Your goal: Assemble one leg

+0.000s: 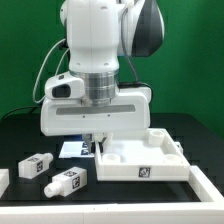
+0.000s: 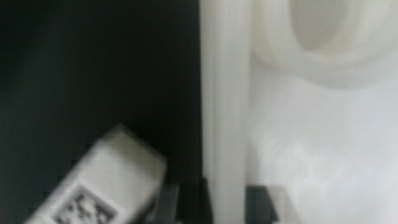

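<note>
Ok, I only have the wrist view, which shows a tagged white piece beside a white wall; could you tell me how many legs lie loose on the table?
Observer: At least three, in the exterior view: the farther leg and the nearer leg, both lying toward that view's left, and another behind the large square part's right edge.
Operator: And what is the white wall, please?
Observer: Probably a raised edge of the large square part; the arm hangs over its end on the exterior view's left.
Operator: Do the legs touch that part?
Observer: The two on the left don't; both lie apart from it on the black table.
</note>
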Robot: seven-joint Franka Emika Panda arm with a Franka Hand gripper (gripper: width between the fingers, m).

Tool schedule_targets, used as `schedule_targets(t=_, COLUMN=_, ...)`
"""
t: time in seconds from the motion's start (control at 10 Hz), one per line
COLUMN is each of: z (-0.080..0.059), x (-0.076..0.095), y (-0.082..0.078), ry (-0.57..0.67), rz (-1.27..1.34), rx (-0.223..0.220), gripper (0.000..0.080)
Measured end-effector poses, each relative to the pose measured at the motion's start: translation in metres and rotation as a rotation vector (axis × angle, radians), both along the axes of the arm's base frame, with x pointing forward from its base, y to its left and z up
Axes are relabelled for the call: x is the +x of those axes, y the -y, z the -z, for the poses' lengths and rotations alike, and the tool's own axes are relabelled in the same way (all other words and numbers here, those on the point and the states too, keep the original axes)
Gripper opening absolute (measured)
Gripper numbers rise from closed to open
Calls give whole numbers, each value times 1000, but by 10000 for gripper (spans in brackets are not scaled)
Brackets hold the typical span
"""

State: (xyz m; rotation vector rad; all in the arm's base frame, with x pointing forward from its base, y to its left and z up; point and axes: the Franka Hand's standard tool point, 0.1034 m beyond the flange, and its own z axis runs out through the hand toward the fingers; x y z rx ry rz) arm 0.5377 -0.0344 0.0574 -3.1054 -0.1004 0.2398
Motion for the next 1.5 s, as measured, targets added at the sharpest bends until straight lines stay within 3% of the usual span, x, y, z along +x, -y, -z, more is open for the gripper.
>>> schedule_targets(t=0.1, z=-2, x=17, y=-1, ry=4, rz=-23, rx=4, gripper=49)
schedule_targets(t=0.6, z=5, x=9, y=-1, ry=2, rz=-7, rx=0, gripper=49)
schedule_targets(t=0.9, z=24, x=35, y=-7, ry=-5, rz=66, rx=-13, gripper=49)
schedule_targets(t=1.2, z=43, x=40, y=-14, ry=36, rz=107, rx=-26, gripper=49)
schedule_targets(t=1.5, z=49, x=40, y=-14, ry=95, rz=146, rx=-41, gripper=49)
